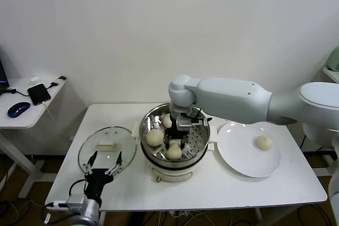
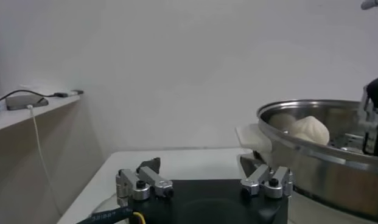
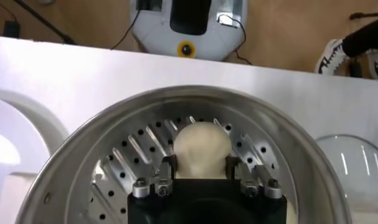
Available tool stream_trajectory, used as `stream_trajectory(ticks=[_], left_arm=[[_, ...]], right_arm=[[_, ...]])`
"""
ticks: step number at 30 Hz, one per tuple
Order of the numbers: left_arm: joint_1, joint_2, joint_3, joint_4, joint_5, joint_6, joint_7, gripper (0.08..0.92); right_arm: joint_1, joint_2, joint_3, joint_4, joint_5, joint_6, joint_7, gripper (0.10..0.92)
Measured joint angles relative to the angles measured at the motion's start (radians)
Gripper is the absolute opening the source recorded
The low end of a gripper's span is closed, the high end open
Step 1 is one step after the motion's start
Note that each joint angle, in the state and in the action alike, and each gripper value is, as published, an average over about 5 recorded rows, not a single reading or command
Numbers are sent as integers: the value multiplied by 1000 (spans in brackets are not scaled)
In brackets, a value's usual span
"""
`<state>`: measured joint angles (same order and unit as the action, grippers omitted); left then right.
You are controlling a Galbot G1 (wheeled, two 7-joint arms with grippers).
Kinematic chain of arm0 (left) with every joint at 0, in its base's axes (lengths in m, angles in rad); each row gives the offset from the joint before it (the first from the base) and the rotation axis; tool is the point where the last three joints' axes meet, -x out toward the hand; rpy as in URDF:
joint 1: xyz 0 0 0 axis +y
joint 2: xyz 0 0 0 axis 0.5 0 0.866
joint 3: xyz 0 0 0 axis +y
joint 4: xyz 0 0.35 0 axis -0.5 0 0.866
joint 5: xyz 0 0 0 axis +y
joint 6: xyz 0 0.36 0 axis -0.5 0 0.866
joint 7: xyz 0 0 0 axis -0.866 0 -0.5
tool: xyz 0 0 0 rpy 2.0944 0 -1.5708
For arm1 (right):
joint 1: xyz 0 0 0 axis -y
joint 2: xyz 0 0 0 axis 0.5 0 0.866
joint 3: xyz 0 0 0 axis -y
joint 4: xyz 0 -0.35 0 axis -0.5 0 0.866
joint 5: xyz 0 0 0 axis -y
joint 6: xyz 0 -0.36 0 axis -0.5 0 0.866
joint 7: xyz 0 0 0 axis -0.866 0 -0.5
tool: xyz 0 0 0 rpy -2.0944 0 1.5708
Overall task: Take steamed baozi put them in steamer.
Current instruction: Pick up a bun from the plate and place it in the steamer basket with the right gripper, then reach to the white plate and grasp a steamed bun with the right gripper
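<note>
Right gripper point(image 1: 175, 142), frame centre, is clamped on a baozi point(image 1: 174, 152) low inside the steamer point(image 1: 198, 149). Release is best made only once seated, clear of two neighbouring buns point(image 1: 154, 137). Left gripper point(image 1: 104, 163), lower left, is held apart, idle. One bun point(image 1: 264, 142) is left on the plate point(image 1: 238, 154), right.

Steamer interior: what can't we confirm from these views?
- Head view: the right gripper covers part of the steamer tray.
- Right wrist view: gripper body hides the near side of the held baozi.
- Left wrist view: steamer rim hides the tray; frame edge cuts it.
</note>
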<state>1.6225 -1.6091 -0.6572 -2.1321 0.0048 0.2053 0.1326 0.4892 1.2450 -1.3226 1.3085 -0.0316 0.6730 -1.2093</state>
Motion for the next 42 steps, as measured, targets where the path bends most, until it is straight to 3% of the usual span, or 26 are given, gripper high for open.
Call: stream_trajectory(ticks=[7,16,28,32,42], left_arm=[[2,0,-1,-4,0,0,0,823],[-5,0,10,4,0,-1,-1,823],[-8,0,25,2,1,2,3,823],[-5,0,24,2,0,1,5,823],[-6,0,19,-6,-34,20,24,823]], right_arm=[[-9,-3,-9,11,-3,-17,11,576],[22,-31,4,45,9,-76,5,804],[117,-137,54,92,69,-176,-39,823],[139,-202,80,111,106,-282,-68,823],[80,-414,194,86,164,-720,-119,823]])
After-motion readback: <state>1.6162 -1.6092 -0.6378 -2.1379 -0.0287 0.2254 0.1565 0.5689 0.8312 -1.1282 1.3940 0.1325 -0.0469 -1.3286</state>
